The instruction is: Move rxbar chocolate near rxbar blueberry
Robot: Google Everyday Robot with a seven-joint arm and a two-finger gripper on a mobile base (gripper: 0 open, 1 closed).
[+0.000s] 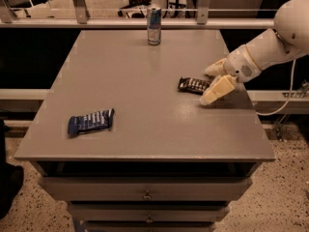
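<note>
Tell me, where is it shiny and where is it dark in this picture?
Camera view: the can glints at the table's far edge; the recess under the tabletop is darkest; the gripper, open at the rxbar chocolate's right end, looks bright against the grey top.

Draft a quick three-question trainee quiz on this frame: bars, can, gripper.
1. Fill in: the can stands ___ near the table's far edge.
2. True or false: the rxbar chocolate lies well apart from the rxbar blueberry, not touching it.
3. Where is the gripper?
A) above the can
B) low at the rxbar chocolate's end, fingers open on either side of it
C) holding the rxbar blueberry

Key: 1 upright; 2 true; 3 B
</note>
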